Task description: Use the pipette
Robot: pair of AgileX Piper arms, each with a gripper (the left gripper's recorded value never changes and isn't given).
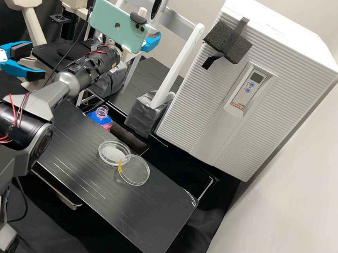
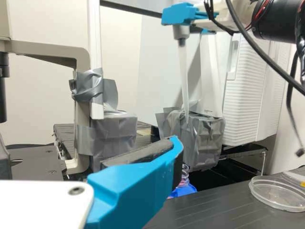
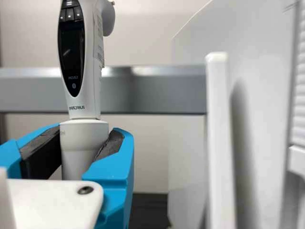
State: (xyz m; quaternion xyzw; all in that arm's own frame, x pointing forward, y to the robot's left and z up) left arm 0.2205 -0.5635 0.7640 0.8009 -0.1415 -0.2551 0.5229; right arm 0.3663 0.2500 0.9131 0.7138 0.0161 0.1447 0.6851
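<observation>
Cabinet: a white ribbed cabinet [image 1: 241, 90] is standing in the upper right of the high view.
Foam: a dark foam block [image 1: 227, 42] is sitting strapped to the cabinet's top front corner.
Panel: a small control panel [image 1: 247, 89] is showing on the cabinet's front, below the foam.
Microscope: a beige-and-black microscope [image 1: 70, 8] is standing in the upper left.
Taped block: a block wrapped in grey tape [image 1: 145, 113] is sitting just beside the cabinet's lower left corner.
Platform: a black slatted platform [image 1: 124, 204] is stretching across the lower centre.

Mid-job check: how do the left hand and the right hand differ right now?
The right hand is shut on the pipette, held upright; the left hand is open and empty. The right hand sits high by the white frame; the left hand is lower, at the high view's left edge. Both have blue fingers on white bodies.
</observation>
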